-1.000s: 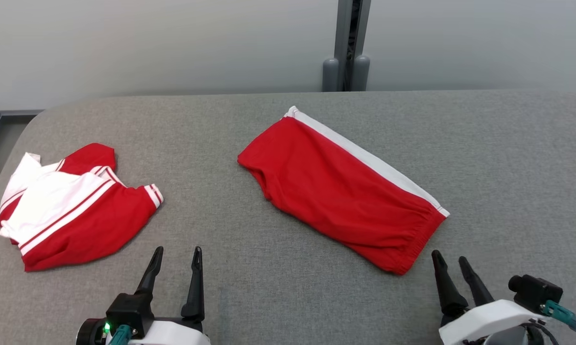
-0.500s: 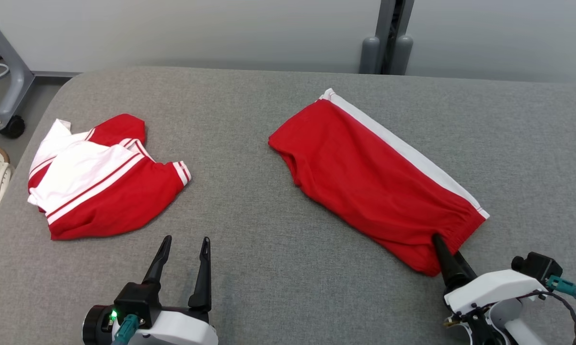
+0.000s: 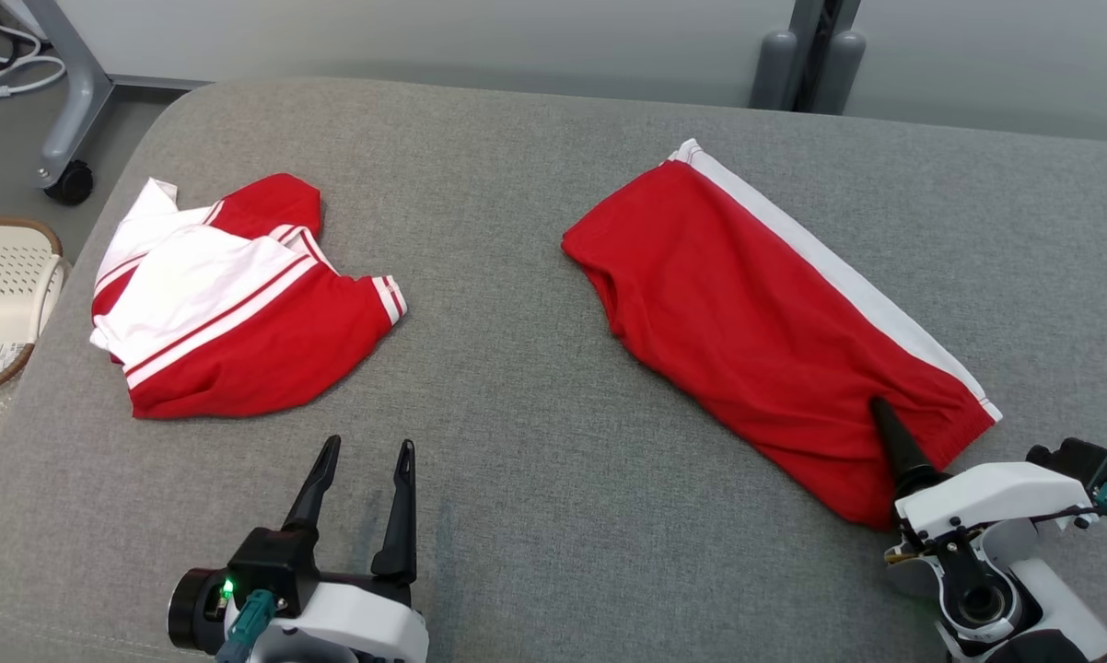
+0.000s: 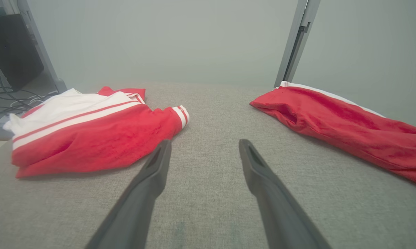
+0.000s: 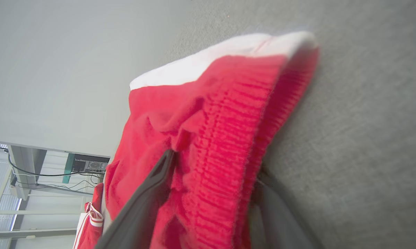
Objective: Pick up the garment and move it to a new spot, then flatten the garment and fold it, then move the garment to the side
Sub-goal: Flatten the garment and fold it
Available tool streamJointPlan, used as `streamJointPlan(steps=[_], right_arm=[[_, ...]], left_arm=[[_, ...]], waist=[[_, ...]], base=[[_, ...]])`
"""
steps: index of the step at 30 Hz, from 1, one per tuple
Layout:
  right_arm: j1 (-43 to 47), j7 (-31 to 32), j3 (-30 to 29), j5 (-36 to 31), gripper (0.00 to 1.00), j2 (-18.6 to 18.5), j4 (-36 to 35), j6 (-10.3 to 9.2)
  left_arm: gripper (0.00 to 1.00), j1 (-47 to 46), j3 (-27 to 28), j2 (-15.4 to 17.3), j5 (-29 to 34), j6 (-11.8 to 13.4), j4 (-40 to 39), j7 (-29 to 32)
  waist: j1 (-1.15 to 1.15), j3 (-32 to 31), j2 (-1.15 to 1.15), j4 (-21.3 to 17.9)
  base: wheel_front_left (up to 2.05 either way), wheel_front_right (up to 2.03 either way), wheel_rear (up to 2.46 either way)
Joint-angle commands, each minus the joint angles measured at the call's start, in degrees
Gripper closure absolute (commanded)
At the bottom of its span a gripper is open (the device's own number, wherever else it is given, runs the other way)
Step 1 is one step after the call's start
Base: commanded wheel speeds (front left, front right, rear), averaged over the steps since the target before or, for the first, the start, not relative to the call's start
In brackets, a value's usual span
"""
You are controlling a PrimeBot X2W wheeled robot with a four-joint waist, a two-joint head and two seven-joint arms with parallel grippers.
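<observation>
- A grey fabric-covered desk (image 3: 535, 442) stands against a pale wall, with a whitish basket (image 3: 1, 276) on the floor past its left edge.
- The red shorts (image 3: 756, 313), with a white side stripe, lie flat and slantwise on the right half of the desk.
- The right gripper (image 3: 885, 419) is at the shorts' near end. Its fingers (image 5: 149, 193) are spread, one lying on top of the ribbed waistband (image 5: 225, 138) and the other under its edge, and they are not clamped.
- The left gripper (image 3: 369, 445) hovers over bare desk at the near left with its fingers apart, holding nothing.
- A crumpled red-and-white top (image 3: 240, 313) lies at the far left, well apart from the shorts.
</observation>
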Motion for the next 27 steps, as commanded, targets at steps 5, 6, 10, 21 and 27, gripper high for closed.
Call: streamJointPlan(steps=[5,6,10,21,27], right_arm=[[-0.4,2.3,2.6,3.5,0.0,2.5,1.2,0.47],[-0.7,2.3,2.9,3.7,0.0,2.6,1.3,0.47],[-1.5,2.2,4.0,4.4,0.0,2.7,1.3,0.48],[-1.8,2.1,7.8,4.2,1.0,-0.3,0.1,0.44],[-2.3,4.5,12.1,2.1,1.0,-4.9,-0.6,0.3]], left_arm=[[0.0,-1.5,0.0,0.2,-0.4,0.2,-0.3,0.0],[0.0,-1.6,-0.1,0.2,-0.4,0.2,-0.3,0.0],[0.0,-2.4,-0.5,0.2,0.1,0.3,-0.1,0.0],[0.0,-1.6,-1.0,0.2,0.5,0.4,0.6,0.0],[0.0,-1.1,-1.4,0.2,0.2,0.2,1.3,0.0]], waist=[[0.0,1.0,0.0,0.6],[0.0,1.1,0.0,0.7],[0.0,1.5,0.0,1.0],[0.0,0.2,0.0,0.6],[0.0,-1.6,0.0,0.3]], base=[[0.0,0.0,0.0],[0.0,0.0,0.0],[0.0,0.0,0.0],[0.0,0.0,0.0],[0.0,0.0,0.0]])
